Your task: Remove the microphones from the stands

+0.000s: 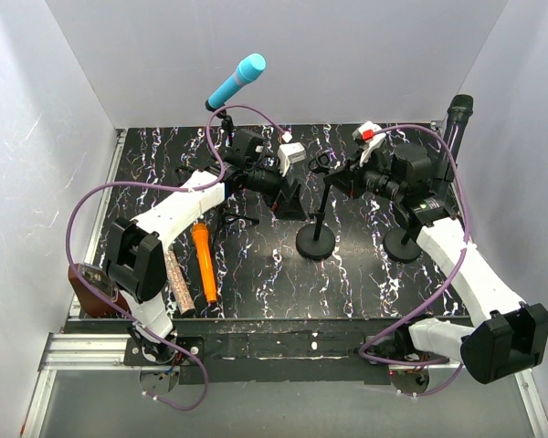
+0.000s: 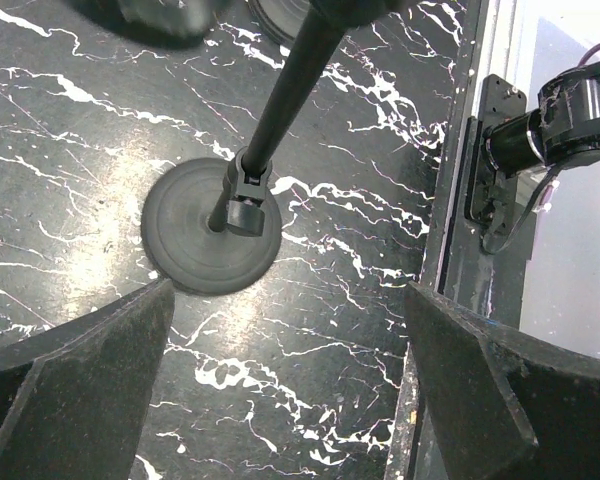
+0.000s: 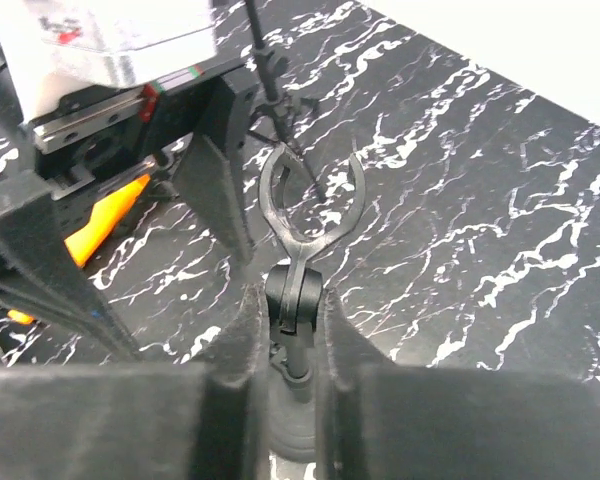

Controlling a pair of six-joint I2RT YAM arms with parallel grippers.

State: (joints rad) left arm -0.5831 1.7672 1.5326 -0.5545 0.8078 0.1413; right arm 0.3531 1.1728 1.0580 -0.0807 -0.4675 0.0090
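R hand [image 3: 288,320] clamped on empty-clip stand [image 1: 315,242]; L hand [image 2: 290,290] wide apart, close beside; orange mic [image 1: 204,263] flat nearby.

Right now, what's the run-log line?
left gripper: open over base | right gripper: shut on empty stand | blue mic: mounted, untouched

I see a turquoise foam-headed microphone [image 1: 238,80] raised at the back of the black white-veined counter [image 1: 365,274]. My right gripper [image 1: 336,179] meets the stem of the black round-based stand with an empty clip [image 1: 316,241]. An orange microphone [image 1: 204,263] lies flat at the left.
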